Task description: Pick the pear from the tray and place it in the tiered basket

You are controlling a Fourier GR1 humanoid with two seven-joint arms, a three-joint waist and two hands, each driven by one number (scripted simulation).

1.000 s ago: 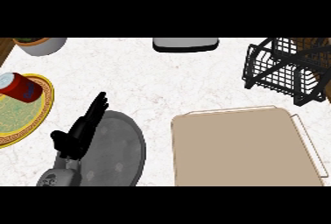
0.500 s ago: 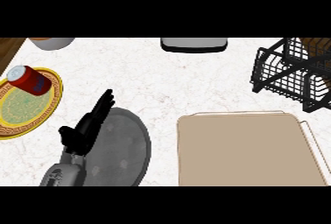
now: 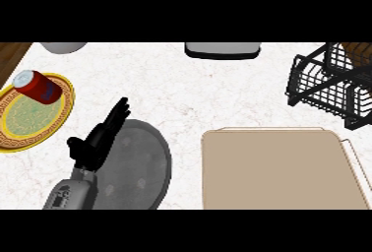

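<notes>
Head view, we see our left hand flat-fingered and holding nothing over a grey plate, white marble counter, tan tray, black wire tiered basket.

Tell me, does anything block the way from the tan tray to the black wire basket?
Nothing visible does: only bare counter lies between the tray and the tiered basket. No pear shows on the tray.

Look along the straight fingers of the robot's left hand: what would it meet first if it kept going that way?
The left robot hand points up and slightly right over bare white marble counter. The way looks free until the grey appliance at the far edge, though height is unclear.
</notes>
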